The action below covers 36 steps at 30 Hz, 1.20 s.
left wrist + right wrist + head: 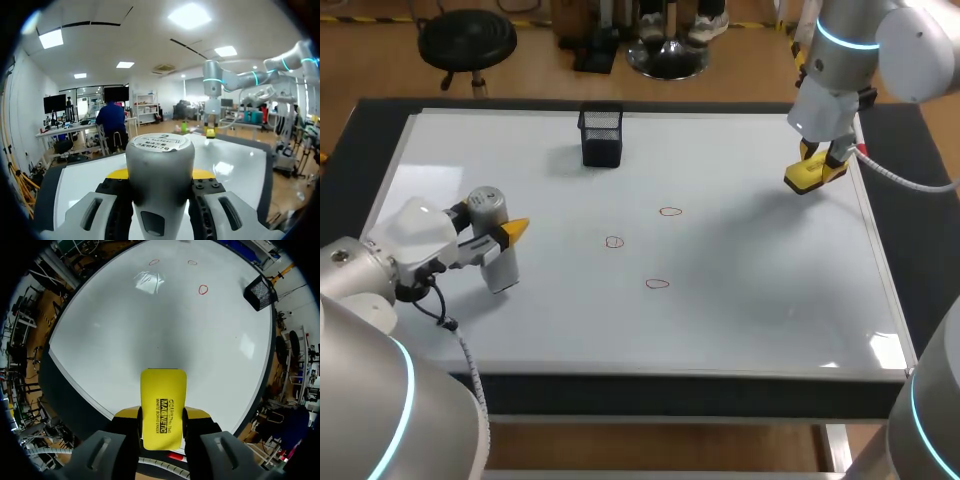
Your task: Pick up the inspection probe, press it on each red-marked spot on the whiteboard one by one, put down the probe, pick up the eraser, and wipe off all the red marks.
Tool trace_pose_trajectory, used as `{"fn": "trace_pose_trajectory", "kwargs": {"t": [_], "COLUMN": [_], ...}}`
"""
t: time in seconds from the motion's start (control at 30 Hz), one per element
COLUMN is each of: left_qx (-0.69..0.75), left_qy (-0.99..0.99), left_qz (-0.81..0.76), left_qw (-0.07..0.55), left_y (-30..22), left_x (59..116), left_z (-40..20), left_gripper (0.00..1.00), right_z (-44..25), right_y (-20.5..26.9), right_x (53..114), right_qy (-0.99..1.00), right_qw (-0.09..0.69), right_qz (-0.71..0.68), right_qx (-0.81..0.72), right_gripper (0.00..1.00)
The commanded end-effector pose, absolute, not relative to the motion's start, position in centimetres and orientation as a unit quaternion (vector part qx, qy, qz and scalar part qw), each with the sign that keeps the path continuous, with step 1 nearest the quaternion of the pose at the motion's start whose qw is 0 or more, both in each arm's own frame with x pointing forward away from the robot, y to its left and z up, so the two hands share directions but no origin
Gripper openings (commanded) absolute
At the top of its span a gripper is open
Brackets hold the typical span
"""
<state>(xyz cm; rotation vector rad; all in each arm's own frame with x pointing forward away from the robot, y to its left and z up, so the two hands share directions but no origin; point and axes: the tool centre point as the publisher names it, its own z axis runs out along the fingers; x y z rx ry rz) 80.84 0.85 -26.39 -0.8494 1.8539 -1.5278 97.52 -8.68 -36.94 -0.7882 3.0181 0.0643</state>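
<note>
Right now I am working over the whiteboard (770,330), my left gripper (505,240) pinching the grey probe (488,208) upright near its left edge while my right gripper (817,165) is clamping the yellow eraser (805,178) by the far right corner. With the three red marks (613,241) sitting mid-board, I am risking wiping them before pressing, or knocking arms together, if both reach in at once.

Silver arms (360,270), cyan rings (845,41), yellow-tipped jaws
</note>
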Motion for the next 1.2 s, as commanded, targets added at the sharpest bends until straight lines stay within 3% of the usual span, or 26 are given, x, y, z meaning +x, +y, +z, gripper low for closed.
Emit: {"fn": "trace_pose_trajectory", "kwargs": {"t": [0.03,0.7,1.2], "left_qx": [-0.309,-0.309,-0.309], "left_qy": [0.68,0.68,0.68], "left_qz": [-0.594,-0.594,-0.594], "left_qw": [0.3,0.3,0.3], "left_y": [1.3,1.3,1.3], "left_x": [80.5,80.5,80.5], "left_z": [-26.4,-26.4,-26.4], "left_gripper": [0.0,0.0,0.0], "right_z": [-36.9,-36.9,-34.7], "right_y": [-8.7,-8.7,1.9], "right_x": [97.6,97.6,97.3], "right_qy": [0.967,0.967,0.924], "right_qw": [0.01,0.01,0.024], "right_qz": [0.019,0.019,-0.026], "right_qx": [-0.253,-0.253,-0.382], "right_gripper": [0.0,0.0,0.0]}}
